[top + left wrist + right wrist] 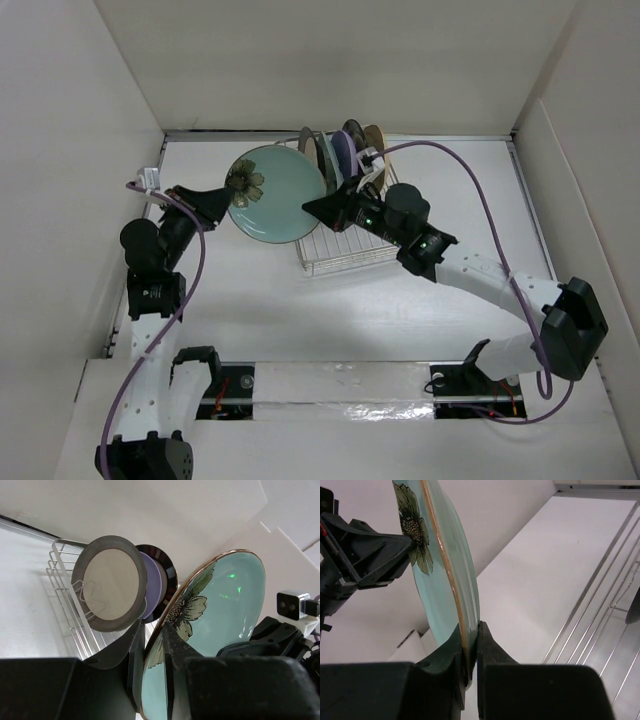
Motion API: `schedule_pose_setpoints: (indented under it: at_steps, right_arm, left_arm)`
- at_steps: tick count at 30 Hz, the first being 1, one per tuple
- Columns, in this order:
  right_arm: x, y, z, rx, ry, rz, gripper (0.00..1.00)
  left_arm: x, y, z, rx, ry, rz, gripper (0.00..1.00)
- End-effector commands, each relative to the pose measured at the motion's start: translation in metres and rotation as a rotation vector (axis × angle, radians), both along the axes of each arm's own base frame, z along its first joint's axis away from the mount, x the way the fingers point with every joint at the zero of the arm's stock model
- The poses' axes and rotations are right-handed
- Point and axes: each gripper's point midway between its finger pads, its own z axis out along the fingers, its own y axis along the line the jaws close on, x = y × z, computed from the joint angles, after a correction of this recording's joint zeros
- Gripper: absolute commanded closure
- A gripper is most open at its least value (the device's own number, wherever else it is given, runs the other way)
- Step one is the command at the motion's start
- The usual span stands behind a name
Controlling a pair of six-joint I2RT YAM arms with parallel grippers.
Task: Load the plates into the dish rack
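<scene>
My right pincer (470, 632) clamps the pale green plate (275, 195) at its 4 o'clock rim, aloft at 9 o'clock of the dish rack (345, 258), so I'd test that bite before freeing the left pincer (152, 640), which straddles the 9 o'clock rim, pinching or not I cannot tell, while the racked plates (345, 150) hide the free slots.

The left gripper (154, 630) has its 2 fingers on either side of the rim of a pale green flowered plate (220, 605), which is held aloft. Behind it, the wire dish rack (61, 580) holds several upright plates, among them a dark-rimmed silver plate (107, 582), a lavender plate (151, 587) and a dark patterned-rim plate (168, 572).
</scene>
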Motion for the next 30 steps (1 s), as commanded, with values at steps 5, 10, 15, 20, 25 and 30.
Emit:
schedule_pose_setpoints:
  at_steps: [5,10,15,20,25,30]
  right_arm:
    - [-0.002,0.002,0.036,0.105,-0.135,-0.019,1.00]
    - [0.005,-0.008,0.058,0.121,-0.131,-0.070,1.00]
    - [0.023,-0.023,0.076,0.145,-0.126,-0.120,1.00]
    - [0.035,-0.032,0.084,0.171,-0.123,-0.149,1.00]
    - [0.045,-0.044,0.100,0.188,-0.142,-0.188,1.00]
    - [0.061,-0.055,0.109,0.152,-0.166,-0.256,1.00]
  left_arm:
    - [-0.018,-0.030,0.025,0.022,-0.058,-0.164,0.78]
    - [-0.009,-0.024,0.027,0.074,-0.049,-0.121,0.34]
    - [0.003,-0.014,0.032,0.071,-0.020,-0.047,0.17]
    - [0.018,0.003,0.032,0.111,-0.001,0.063,0.11]
    - [0.025,0.010,0.020,0.130,0.035,0.102,0.10]
    - [0.028,0.009,0.007,0.131,0.058,0.093,0.22]
